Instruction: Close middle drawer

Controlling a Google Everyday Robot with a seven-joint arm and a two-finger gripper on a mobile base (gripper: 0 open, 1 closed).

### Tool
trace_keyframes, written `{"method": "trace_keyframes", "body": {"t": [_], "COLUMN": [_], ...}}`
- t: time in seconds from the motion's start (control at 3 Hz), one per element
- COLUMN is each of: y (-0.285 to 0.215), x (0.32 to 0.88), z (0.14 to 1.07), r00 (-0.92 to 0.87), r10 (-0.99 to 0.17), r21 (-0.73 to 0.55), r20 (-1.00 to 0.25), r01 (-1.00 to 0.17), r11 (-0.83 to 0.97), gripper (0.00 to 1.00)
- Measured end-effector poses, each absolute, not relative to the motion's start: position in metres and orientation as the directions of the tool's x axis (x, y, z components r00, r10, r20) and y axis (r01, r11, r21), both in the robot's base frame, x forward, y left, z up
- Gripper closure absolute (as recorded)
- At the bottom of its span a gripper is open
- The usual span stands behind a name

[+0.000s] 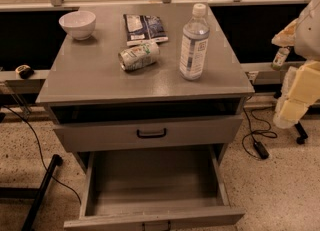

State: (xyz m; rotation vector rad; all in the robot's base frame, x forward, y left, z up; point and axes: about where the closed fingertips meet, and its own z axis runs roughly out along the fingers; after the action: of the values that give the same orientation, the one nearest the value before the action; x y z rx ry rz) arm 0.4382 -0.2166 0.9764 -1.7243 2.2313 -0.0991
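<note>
The middle drawer (155, 182) is pulled far out of the grey cabinet, and its deep grey box is empty. Its low front (200, 218) with a small black handle lies at the bottom edge of the view. Above it, the taller top drawer front (100, 136) with a black handle stands slightly out, with a dark gap over it. The lowest drawer is out of view. My gripper (292, 107), seen as pale arm parts, hangs at the right edge, to the right of the cabinet and apart from both drawers.
On the cabinet top (85, 75) stand a white bowl (77, 24), a dark snack bag (144, 28), a can (138, 56) on its side and a clear water bottle (194, 45). Cables and a black power brick (261, 149) lie on the floor at right. A black stand leg (40, 190) is at left.
</note>
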Motion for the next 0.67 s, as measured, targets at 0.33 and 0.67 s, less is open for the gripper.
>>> {"method": "trace_keyframes", "body": {"t": [0.33,0.67], "y": [-0.217,-0.226], "x": [0.438,0.431], "z": [0.976,0.943], "r00": [-0.221,-0.216], "r10": [-0.953,-0.949], "r21": [-0.246,-0.231], "r20": [-0.207,-0.229], "r01": [-0.931,-0.935], "r11": [0.27,0.269], "gripper": [0.0,0.0]}}
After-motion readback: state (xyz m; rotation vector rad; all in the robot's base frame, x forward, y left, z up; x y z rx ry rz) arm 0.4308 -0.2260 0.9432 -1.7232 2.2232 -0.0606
